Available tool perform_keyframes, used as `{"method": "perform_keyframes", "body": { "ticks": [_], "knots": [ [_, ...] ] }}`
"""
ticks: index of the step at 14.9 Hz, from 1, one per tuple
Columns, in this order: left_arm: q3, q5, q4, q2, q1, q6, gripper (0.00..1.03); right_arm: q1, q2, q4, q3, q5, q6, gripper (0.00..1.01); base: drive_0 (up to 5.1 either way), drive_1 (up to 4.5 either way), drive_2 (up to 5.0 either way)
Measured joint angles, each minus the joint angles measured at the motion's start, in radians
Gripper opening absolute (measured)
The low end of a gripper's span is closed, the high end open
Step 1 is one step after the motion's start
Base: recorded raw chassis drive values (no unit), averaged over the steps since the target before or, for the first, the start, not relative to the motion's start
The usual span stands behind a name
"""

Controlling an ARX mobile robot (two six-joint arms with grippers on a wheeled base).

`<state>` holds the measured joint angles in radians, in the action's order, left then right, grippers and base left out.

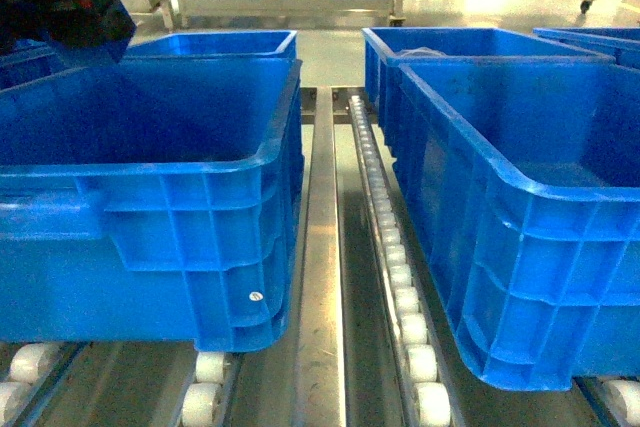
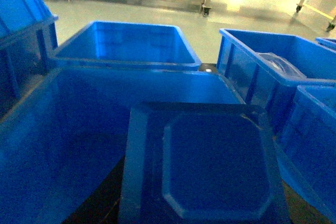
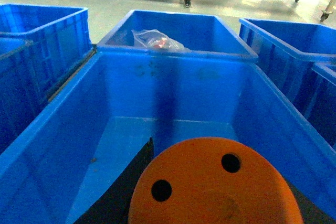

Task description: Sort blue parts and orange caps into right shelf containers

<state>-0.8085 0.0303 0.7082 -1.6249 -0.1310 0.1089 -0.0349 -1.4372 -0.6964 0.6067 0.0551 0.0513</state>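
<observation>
- An orange cap (image 3: 215,184) was carried over the near right crate (image 3: 47,145); a blue part (image 2: 202,166) over the left crate (image 2: 31,129).
- Both grippers' fingers were partly visible, each gripper holding its piece.
- A mis-sort was judged possible if either piece were released over the wrong crate.

Lighting and picture quality: bright overhead light at the rear, dim saturated foreground, soft focus throughout.

Head view: the pale glossy floor (image 1: 330,42) is overexposed with yellow-white glare, and the steel roller rail (image 1: 385,217) carries streaked reflections. The large bright blue ribbed plastic crates (image 1: 190,247) look oversaturated; their interiors lie in deep shadow and near edges are blurred. The top-left corner is black. Left wrist view: the close dark blue octagon-embossed square plastic part (image 2: 210,171) is underexposed, soft and noisy. Right wrist view: the round orange two-holed plastic cap (image 3: 215,187) is out of focus; a vertical dark shadow band crosses the crate wall (image 3: 163,98).
</observation>
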Motion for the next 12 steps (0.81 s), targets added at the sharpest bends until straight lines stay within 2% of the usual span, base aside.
{"method": "perform_keyframes", "body": {
  "ticks": [1,2,3,5,7,8,9,10,11,12],
  "knots": [
    [-0.014,0.011,0.024,-0.036,-0.003,0.019,0.54,0.0,-0.043,-0.02,0.038,0.0,-0.012,0.51,0.0,0.0,0.0],
    [-0.014,0.019,0.032,-0.041,-0.006,0.028,0.65,-0.006,-0.068,-0.037,0.062,0.021,-0.013,0.62,0.0,0.0,0.0],
    [-0.014,0.018,0.056,-0.04,-0.011,0.034,0.74,-0.012,-0.069,-0.04,0.061,0.019,-0.015,0.71,0.0,0.0,0.0],
    [0.002,-0.024,0.057,-0.014,-0.016,0.035,0.99,-0.018,-0.076,-0.067,0.061,0.024,-0.013,0.97,0.0,0.0,0.0],
    [0.06,-0.068,0.032,0.042,-0.007,0.035,0.98,-0.018,-0.087,-0.092,0.051,0.061,0.014,0.98,0.0,0.0,0.0],
    [0.09,-0.068,0.023,0.074,-0.002,0.036,0.98,-0.017,-0.087,-0.092,0.051,0.062,0.021,0.98,0.0,0.0,0.0],
    [0.098,-0.035,0.073,0.076,-0.002,0.019,0.95,-0.017,-0.087,-0.097,0.051,0.063,0.023,0.98,0.0,0.0,0.0],
    [0.142,0.054,0.164,0.087,-0.003,-0.023,0.84,-0.009,-0.09,-0.202,0.017,0.016,0.001,0.89,0.0,0.0,0.0],
    [0.217,0.08,0.203,0.129,0.003,-0.059,0.73,0.007,-0.059,-0.249,-0.047,-0.038,-0.016,0.78,0.0,0.0,0.0],
    [0.307,0.079,0.224,0.187,0.02,-0.08,0.59,0.032,-0.004,-0.264,-0.135,-0.052,-0.029,0.63,0.0,0.0,0.0]
  ]
}}
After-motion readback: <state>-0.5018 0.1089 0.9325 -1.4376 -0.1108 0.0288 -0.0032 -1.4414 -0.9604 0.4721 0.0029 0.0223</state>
